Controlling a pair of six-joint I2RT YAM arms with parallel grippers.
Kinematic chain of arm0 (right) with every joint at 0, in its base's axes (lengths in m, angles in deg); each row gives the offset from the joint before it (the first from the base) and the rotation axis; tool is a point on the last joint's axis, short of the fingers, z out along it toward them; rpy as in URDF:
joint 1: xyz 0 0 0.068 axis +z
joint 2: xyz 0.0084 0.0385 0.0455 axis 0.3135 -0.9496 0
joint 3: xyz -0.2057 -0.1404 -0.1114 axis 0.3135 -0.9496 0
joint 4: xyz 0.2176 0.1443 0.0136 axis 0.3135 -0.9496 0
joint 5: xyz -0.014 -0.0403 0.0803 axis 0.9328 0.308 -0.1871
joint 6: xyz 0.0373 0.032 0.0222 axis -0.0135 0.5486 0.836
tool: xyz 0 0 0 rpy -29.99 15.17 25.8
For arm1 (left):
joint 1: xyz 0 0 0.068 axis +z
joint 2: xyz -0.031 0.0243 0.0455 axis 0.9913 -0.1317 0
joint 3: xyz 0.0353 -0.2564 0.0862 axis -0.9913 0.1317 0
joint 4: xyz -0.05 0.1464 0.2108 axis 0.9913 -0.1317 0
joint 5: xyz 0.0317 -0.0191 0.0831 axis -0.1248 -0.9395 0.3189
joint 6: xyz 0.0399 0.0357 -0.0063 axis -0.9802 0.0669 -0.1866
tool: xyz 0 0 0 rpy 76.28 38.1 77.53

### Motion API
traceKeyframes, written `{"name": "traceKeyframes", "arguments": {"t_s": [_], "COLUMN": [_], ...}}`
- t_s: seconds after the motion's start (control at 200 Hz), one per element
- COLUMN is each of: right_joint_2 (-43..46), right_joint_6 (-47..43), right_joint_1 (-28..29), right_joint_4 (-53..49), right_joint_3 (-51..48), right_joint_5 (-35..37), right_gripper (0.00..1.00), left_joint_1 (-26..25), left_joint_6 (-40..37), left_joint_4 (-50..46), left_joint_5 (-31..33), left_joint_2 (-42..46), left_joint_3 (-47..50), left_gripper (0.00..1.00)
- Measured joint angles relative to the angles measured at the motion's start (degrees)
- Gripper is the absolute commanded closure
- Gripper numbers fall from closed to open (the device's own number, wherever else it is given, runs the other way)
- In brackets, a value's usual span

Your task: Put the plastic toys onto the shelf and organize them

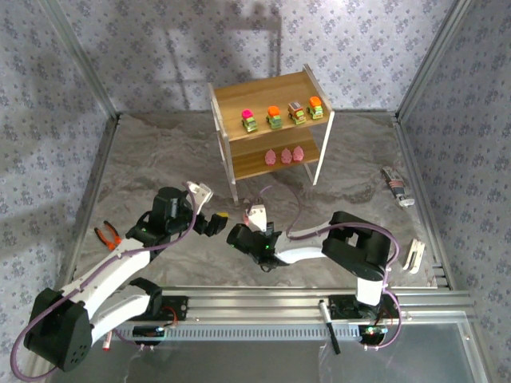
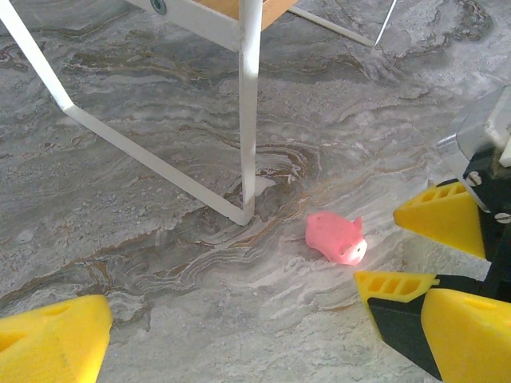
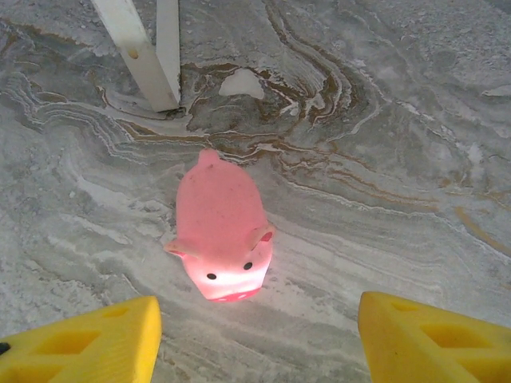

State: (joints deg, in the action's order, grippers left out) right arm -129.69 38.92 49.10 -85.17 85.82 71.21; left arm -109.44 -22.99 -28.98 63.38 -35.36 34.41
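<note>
The pig lies on the table, snout toward the right gripper. It sits just ahead of the partly open jaws, centred between them and untouched. The shelf leg stands just behind it. The left gripper hangs open nearby.

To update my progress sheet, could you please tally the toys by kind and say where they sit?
Cars: 4, all on the top tier of the shelf.
Pink figures: 4, with 3 on the lower tier and 1 on the table.
Total: 8.
</note>
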Motion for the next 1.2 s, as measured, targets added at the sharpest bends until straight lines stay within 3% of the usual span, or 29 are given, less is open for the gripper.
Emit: {"name": "traceKeyframes", "arguments": {"t_s": [0.595,1.199], "right_joint_2": [-2.2,-2.3], "right_joint_6": [-3.6,-5.5], "right_joint_1": [-2.3,-3.0], "right_joint_4": [1.7,1.9], "right_joint_3": [1.9,2.6], "right_joint_5": [-2.9,-3.8], "right_gripper": [0.47,0.76], "left_joint_1": [-0.1,-0.4], "left_joint_6": [0.1,0.1], "left_joint_4": [0.0,0.0], "left_joint_5": [-0.5,-0.5], "left_joint_2": [-0.1,-1.1], "left_joint_3": [0.0,0.0], "left_gripper": [0.0,0.0]}}
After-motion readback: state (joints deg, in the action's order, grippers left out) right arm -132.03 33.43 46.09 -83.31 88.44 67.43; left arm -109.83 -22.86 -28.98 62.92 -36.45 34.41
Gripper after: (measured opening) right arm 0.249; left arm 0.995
